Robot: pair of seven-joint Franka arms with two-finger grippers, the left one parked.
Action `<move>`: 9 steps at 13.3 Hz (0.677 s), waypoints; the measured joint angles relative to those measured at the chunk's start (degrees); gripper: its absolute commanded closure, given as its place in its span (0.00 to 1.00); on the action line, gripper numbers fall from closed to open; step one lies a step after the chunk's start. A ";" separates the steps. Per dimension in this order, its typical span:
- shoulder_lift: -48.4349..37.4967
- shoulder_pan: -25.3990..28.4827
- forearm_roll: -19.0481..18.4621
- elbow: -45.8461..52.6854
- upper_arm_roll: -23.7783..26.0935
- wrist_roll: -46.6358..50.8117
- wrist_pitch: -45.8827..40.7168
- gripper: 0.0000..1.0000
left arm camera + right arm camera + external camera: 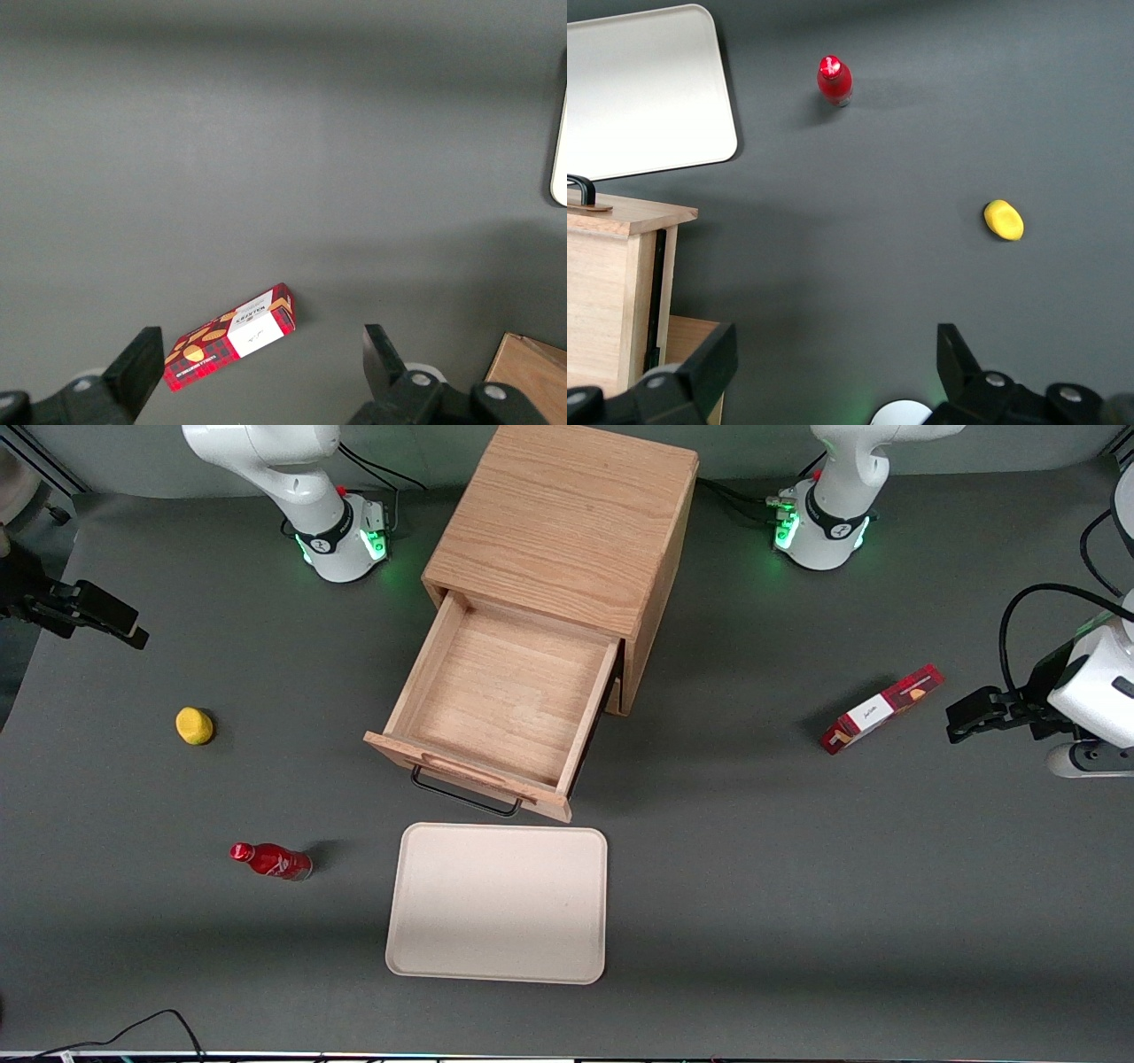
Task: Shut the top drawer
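A: State of the jaws?

B: Spread wide, pinching nothing. Only bare dark grey table (pixel 859 266) between them in the right wrist view.

A: And whereabouts?

B: Up over the working arm's end of the table, well apart from the light oak cabinet (pixel 567 522). Farther from the front camera than the small yellow lemon-like lump (pixel 194 725), touching nothing.

A: Anything else close by?

B: A small red bottle (pixel 270 861), nearer the camera than the yellow lump. Then a pale beige rectangular tray (pixel 498 903), flat on the table just in front of the drawer. A red biscuit carton (pixel 880 710) toward the parked arm's end, out of the way.

A: The top drawer itself?

B: The shallow light oak top drawer (pixel 514 691), pulled far out of the cabinet, bare inside, black wire handle (pixel 465 795) on the front panel facing the tray. Skewed a little with the cabinet, not square to the table edge.

A: So which step?

B: Probably the very start: approach not yet made, drawer not yet touched.

A: Needs for the next move?

B: Likely a sweep across and down to the front panel, ending between panel and tray. Contact flat on the wood beside the handle, no grip needed. Then a steady push along the drawer's own skewed line, to avoid jamming it or sliding the whole cabinet.
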 measured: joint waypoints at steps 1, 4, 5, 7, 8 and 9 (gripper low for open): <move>0.10 0.00 0.00 0.16 -0.03 0.00 0.00 0.00; 0.35 0.00 0.00 0.99 -0.03 0.00 -0.62 0.00; 0.47 0.00 0.00 1.42 -0.05 0.05 -0.99 0.00; 0.63 -0.01 0.00 1.81 -0.36 0.50 -1.13 0.00; 0.59 -0.01 0.00 1.92 -0.61 0.46 -1.17 0.00; 0.51 0.00 0.00 2.36 -0.67 0.41 -1.31 0.00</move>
